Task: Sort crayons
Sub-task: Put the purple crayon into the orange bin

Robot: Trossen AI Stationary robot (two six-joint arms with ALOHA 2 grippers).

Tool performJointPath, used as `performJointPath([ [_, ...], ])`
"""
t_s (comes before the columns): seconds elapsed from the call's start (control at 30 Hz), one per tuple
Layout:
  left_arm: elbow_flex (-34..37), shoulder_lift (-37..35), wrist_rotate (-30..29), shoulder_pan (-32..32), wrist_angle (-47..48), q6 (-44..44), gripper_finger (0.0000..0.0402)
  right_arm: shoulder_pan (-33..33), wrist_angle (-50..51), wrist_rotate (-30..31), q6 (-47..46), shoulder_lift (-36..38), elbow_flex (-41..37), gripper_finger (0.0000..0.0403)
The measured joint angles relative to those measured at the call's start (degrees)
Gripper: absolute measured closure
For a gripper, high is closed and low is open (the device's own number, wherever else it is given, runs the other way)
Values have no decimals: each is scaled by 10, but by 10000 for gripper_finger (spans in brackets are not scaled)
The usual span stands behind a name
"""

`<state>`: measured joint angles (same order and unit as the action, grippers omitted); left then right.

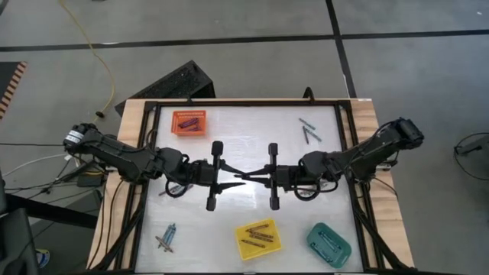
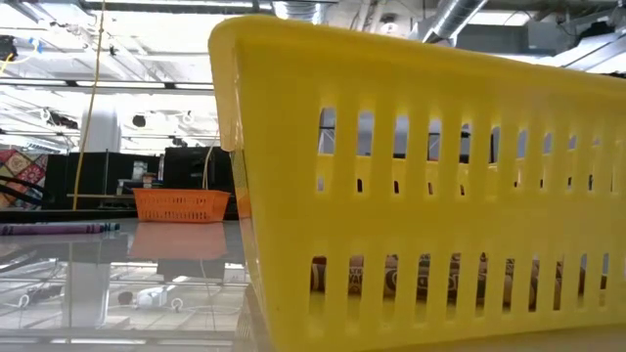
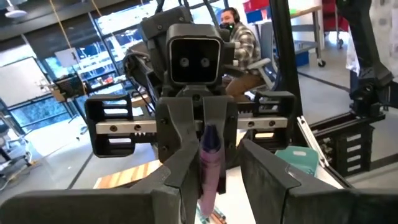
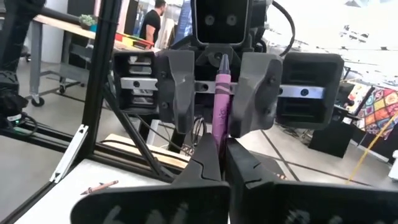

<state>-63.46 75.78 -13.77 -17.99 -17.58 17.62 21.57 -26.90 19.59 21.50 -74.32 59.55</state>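
A purple crayon (image 4: 221,93), paper-wrapped with a pointed tip, hangs between the two grippers meeting above the table's (image 1: 244,130) centre. The right gripper (image 1: 248,175) pinches it tight; the left gripper (image 1: 238,182) stands parted around it. The overhead camera shows loose crayons (image 1: 308,130) and the orange tray (image 1: 189,122).

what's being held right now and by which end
A purple crayon, mid handover. The right gripper is shut on its lower end; the left gripper stands open around the upper part, not clamping it.
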Motion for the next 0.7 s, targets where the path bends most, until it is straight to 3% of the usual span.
performJointPath([
  [0.37, 0, -10, -36, -17, 6, 38, 314, 10, -1, 21, 11, 1, 0, 403],
  [0.7, 0, -13, -32, -19, 8, 40, 357, 13, 1, 29, 15, 1, 0, 403],
])
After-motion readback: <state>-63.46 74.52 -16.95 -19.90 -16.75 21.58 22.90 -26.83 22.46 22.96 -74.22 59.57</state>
